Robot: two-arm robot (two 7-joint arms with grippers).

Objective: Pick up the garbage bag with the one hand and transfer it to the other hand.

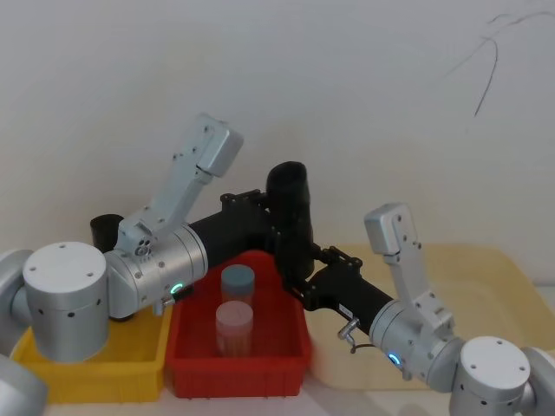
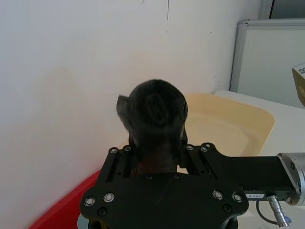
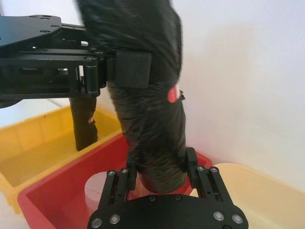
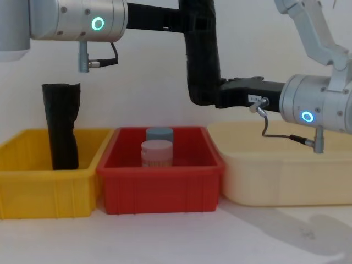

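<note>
The garbage bag (image 1: pixel 290 208) is a black wrinkled roll held upright in the air above the back of the red bin (image 1: pixel 295 342). My left gripper (image 1: pixel 279 218), the one with the green ring, is shut on the roll's upper half; its pad (image 3: pixel 133 69) presses the plastic. From the other side, my right gripper (image 1: pixel 301 276) with the blue ring closes on the bag's lower end (image 3: pixel 157 157), a finger (image 3: pixel 193 164) against each side. In the chest view the bag (image 4: pixel 201 60) hangs between the left gripper (image 4: pixel 198 25) and the right gripper (image 4: pixel 213 94).
A second black roll (image 4: pixel 61 129) with a ragged top stands in the yellow bin (image 4: pixel 44 184) on the left. Two capped cylindrical jars (image 4: pixel 157 148) sit in the red bin (image 4: pixel 159 190). A cream tray (image 4: pixel 286 176) lies on the right. A white wall is close behind.
</note>
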